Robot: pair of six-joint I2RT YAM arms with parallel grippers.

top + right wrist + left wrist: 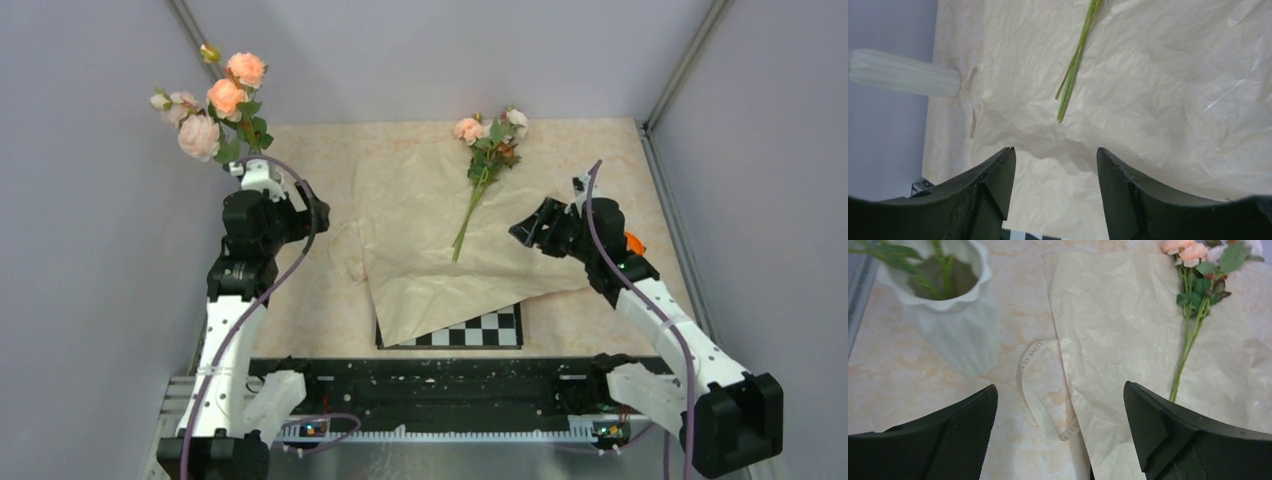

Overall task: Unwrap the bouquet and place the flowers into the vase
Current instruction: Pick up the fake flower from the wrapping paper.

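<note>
Down at the near edge, a checkerboard (480, 328) peeks out from under the front corner of the wrapping paper (420, 230). The sheet is fully opened out, flat and creased, covering the middle of the marbled surface (310, 300).

Over on the right, the right tool (1054, 152) hovers well above that paper. Its jaws are moderately apart with nothing between them, and they point toward the cut ends of the stems, which lie below and ahead of the fingertips and do not touch them.

Those stems belong to the loose flowers (487, 150). The small bunch lies on the paper with thin green stems toward the arms and peach and cream blooms at the far edge of the sheet.

On the left, the left tool (1059, 390) is spread as wide as it goes and grips nothing. It hangs above bare surface, where the cream ribbon (1032, 354) lies in a loose curl against the paper's left edge.

Just beyond it stands the vase (955, 325), white, ribbed and upright, clear of the paper at the far left. Green stems go down into its mouth, and the standing roses (225, 100), peach and pale pink, rise high above it against the back wall.
</note>
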